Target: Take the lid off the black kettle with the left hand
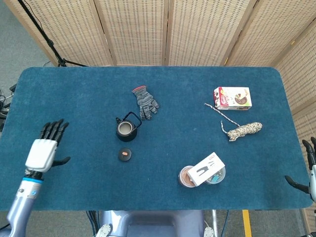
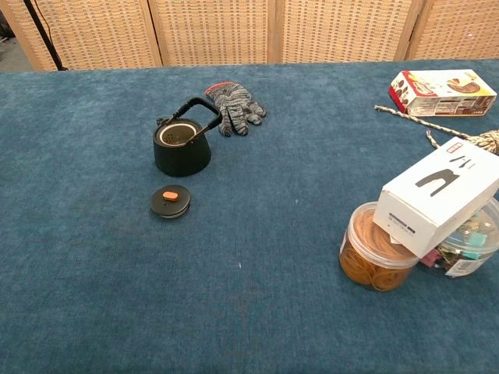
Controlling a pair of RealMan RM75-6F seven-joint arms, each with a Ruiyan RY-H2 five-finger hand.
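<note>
The black kettle (image 1: pixel 126 129) stood left of centre in the head view, its mouth uncovered and its handle raised. The lid (image 1: pixel 124 155) lay flat on the blue table (image 1: pixel 74 98) just below the kettle in the frame, apart from it, with its orange knob upward. The chest view showed the same arrangement: kettle (image 2: pixel 182 146) above, lid (image 2: pixel 170 202) below it.

The left hand (image 1: pixel 43 150) was at the lower left of the head view, well apart from both items, fingers spread and holding nothing. The right hand (image 1: pixel 309 170) showed partly at the lower right edge; it was open and holding nothing.

Judged from this layout, the removal step was complete and the remaining action was retreat. Good practice at this stage was to carry the empty hand clear along a path away from the kettle handle, leaving the lid resting flat. A grey glove (image 1: pixel 145 101) lay just above and right of the kettle.
</note>
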